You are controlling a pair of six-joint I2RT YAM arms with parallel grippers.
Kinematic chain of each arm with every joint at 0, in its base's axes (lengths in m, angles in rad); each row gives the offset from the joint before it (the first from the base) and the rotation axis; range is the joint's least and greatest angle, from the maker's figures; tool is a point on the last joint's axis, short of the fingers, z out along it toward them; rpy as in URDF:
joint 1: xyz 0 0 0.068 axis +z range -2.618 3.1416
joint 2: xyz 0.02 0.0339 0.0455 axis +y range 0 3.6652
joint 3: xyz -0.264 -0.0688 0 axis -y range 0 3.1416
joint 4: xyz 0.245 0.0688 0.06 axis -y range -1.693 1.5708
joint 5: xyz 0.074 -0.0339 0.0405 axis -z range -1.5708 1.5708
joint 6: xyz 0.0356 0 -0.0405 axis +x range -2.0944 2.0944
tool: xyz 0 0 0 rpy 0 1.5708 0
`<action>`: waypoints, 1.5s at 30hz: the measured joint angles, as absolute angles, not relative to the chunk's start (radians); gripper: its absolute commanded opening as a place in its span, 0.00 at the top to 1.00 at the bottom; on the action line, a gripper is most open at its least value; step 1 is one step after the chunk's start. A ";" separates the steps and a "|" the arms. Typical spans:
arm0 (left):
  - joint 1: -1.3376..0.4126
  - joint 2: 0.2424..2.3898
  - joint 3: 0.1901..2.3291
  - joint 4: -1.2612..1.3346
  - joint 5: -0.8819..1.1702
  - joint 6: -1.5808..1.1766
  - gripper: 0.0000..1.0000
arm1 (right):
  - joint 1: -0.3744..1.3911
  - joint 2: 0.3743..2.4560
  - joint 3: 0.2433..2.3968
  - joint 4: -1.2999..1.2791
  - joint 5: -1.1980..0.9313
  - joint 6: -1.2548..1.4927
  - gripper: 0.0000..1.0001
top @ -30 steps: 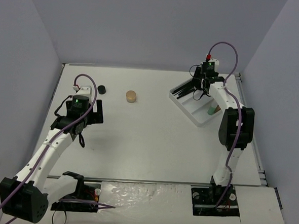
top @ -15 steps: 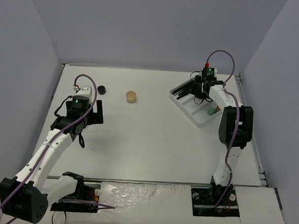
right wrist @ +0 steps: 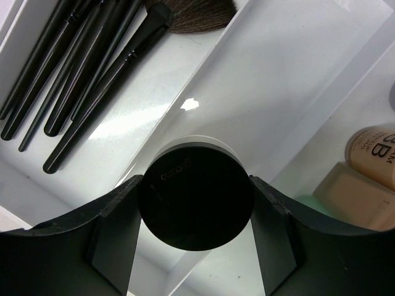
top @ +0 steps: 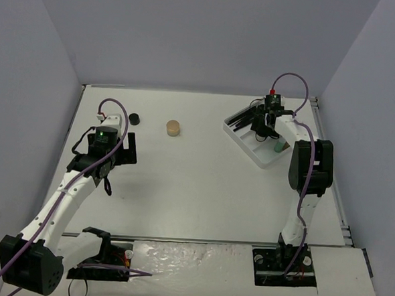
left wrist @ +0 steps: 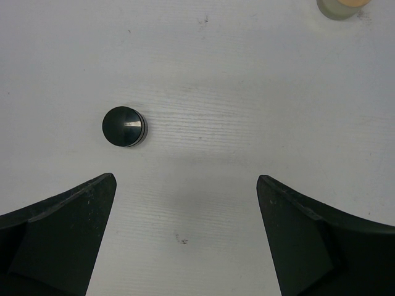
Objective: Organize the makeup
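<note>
Lowered slightly toward the tray since a second ago, the round black-lidded plastic pot [right wrist: 196,196] is clamped across its sides by the right gripper [right wrist: 196,205], over the white divided tray [right wrist: 296,74], in the channel beside the thin black brushes [right wrist: 92,68] at 10 o'clock. It is judged light, rigid and slick, best held by its wall. Its axis stands upright, lid upward. Tan bottles [right wrist: 370,179] lie at 3 o'clock. The left gripper [left wrist: 185,237] is spread wide, empty, with a small black pot [left wrist: 124,126] at 11 o'clock.

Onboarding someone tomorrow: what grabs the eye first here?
The right gripper clamps a black round pot over the white tray, next to a compartment of black brushes. Across the table, the left gripper hangs open near a small black pot, a tan jar loose nearby.
</note>
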State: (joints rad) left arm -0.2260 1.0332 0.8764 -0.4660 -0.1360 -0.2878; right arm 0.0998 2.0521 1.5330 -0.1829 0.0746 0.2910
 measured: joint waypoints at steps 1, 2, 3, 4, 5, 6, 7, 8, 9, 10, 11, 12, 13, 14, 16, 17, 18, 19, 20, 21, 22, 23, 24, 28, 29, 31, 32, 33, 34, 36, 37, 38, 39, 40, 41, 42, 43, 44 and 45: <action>-0.226 1.033 0.876 -0.466 -0.136 -0.288 0.03 | 0.100 2.052 1.533 -0.183 0.075 0.292 0.36; -0.226 1.033 0.876 -0.466 -0.136 -0.288 0.03 | 0.100 2.052 1.533 -0.183 0.075 0.293 0.34; -0.226 1.033 0.876 -0.466 -0.136 -0.288 0.03 | 0.100 2.052 1.533 -0.183 0.075 0.294 0.34; -0.226 1.033 0.876 -0.466 -0.136 -0.288 0.03 | 0.100 2.052 1.533 -0.183 0.075 0.294 0.33; -0.226 1.033 0.876 -0.466 -0.136 -0.287 0.03 | 0.100 2.052 1.533 -0.183 0.076 0.295 0.33; -0.226 1.033 0.876 -0.466 -0.135 -0.287 0.03 | 0.102 2.053 1.533 -0.183 0.079 0.297 0.33; -0.226 1.033 0.876 -0.466 -0.135 -0.287 0.03 | 0.103 2.053 1.533 -0.183 0.082 0.299 0.32; -0.226 1.033 0.876 -0.466 -0.134 -0.287 0.03 | 0.106 2.054 1.533 -0.183 0.085 0.300 0.32; -0.226 1.033 0.876 -0.466 -0.133 -0.287 0.03 | 0.106 2.055 1.533 -0.182 0.089 0.301 0.32; -0.226 1.033 0.876 -0.466 -0.132 -0.287 0.03 | 0.106 2.056 1.533 -0.182 0.093 0.303 0.32; -0.226 1.033 0.876 -0.466 -0.132 -0.287 0.03 | 0.106 2.058 1.534 -0.182 0.097 0.305 0.32; -0.226 1.033 0.876 -0.466 -0.131 -0.287 0.03 | 0.106 2.060 1.534 -0.182 0.100 0.307 0.31; -0.226 1.033 0.876 -0.466 -0.131 -0.287 0.03 | 0.106 2.062 1.535 -0.183 0.101 0.310 0.31; -0.226 1.034 0.876 -0.466 -0.131 -0.287 0.03 | 0.107 2.064 1.537 -0.183 0.102 0.312 0.30; -0.226 1.035 0.876 -0.466 -0.129 -0.287 0.03 | 0.109 2.066 1.542 -0.183 0.103 0.314 0.27; -0.226 1.035 0.876 -0.466 -0.128 -0.287 0.03 | 0.110 2.067 1.545 -0.183 0.103 0.314 0.24; -0.226 1.038 0.876 -0.465 -0.124 -0.287 0.03 | 0.114 2.067 1.548 -0.183 0.104 0.311 0.22; -0.226 1.041 0.876 -0.464 -0.120 -0.287 0.03 | 0.118 2.067 1.552 -0.183 0.105 0.307 0.19; -0.226 1.049 0.876 -0.463 -0.111 -0.287 0.03 | 0.127 2.065 1.556 -0.183 0.107 0.300 0.16; -0.226 1.059 0.876 -0.461 -0.099 -0.287 0.03 | 0.137 2.063 1.560 -0.183 0.108 0.291 0.12; -0.226 1.076 0.877 -0.458 -0.086 -0.287 0.03 | 0.152 2.054 1.561 -0.183 0.108 0.284 0.09; -0.226 1.093 0.877 -0.456 -0.073 -0.287 0.03 | 0.166 2.046 1.562 -0.184 0.108 0.277 0.05; -0.227 1.117 0.883 -0.457 -0.058 -0.287 0.03 | 0.184 2.028 1.562 -0.184 0.106 0.270 0.02; -0.239 1.228 0.939 -0.460 -0.008 -0.287 0.03 | 0.248 1.936 1.562 -0.183 0.093 0.239 0.00; -0.245 1.266 0.969 -0.468 0.000 -0.287 0.03 | 0.262 1.905 1.561 -0.181 0.083 0.232 0.00; -0.257 1.348 1.049 -0.458 0.012 -0.286 0.03 | 0.278 1.831 1.549 -0.178 0.059 0.226 0.00; -0.263 1.388 1.090 -0.449 0.017 -0.286 0.03 | 0.285 1.794 1.542 -0.176 0.047 0.223 0.00; -0.269 1.428 1.127 -0.441 0.023 -0.286 0.03 | 0.286 1.753 1.527 -0.166 0.038 0.223 0.00; -0.275 1.469 1.164 -0.434 0.030 -0.286 0.03 | 0.287 1.712 1.513 -0.156 0.029 0.223 0.00; -0.287 1.572 1.259 -0.427 0.038 -0.286 0.03 | 0.282 1.623 1.468 -0.141 0.008 0.223 0.00; -0.291 1.627 1.314 -0.421 0.041 -0.285 0.03 | 0.282 1.582 1.448 -0.140 -0.001 0.224 0.00; -0.296 1.682 1.369 -0.416 0.045 -0.284 0.03 | 0.281 1.540 1.427 -0.140 -0.009 0.224 0.00; -0.301 1.736 1.423 -0.416 0.047 -0.281 0.03 | 0.281 1.503 1.405 -0.133 -0.016 0.225 0.00; -0.306 1.789 1.476 -0.419 0.049 -0.279 0.03 | 0.280 1.467 1.383 -0.125 -0.021 0.225 0.00; -0.309 1.839 1.527 -0.423 0.051 -0.275 0.03 | 0.279 1.434 1.356 -0.127 -0.025 0.226 0.00; -0.313 1.889 1.580 -0.428 0.054 -0.272 0.03 | 0.279 1.401 1.330 -0.128 -0.028 0.227 0.00; -0.318 1.942 1.634 -0.438 0.058 -0.269 0.03 | 0.278 1.371 1.304 -0.129 -0.032 0.229 0.00; -0.323 1.990 1.686 -0.448 0.060 -0.267 0.03 | 0.277 1.344 1.278 -0.130 -0.035 0.231 0.00; -0.327 2.030 1.723 -0.447 0.062 -0.264 0.03 | 0.277 1.320 1.254 -0.137 -0.038 0.233 0.00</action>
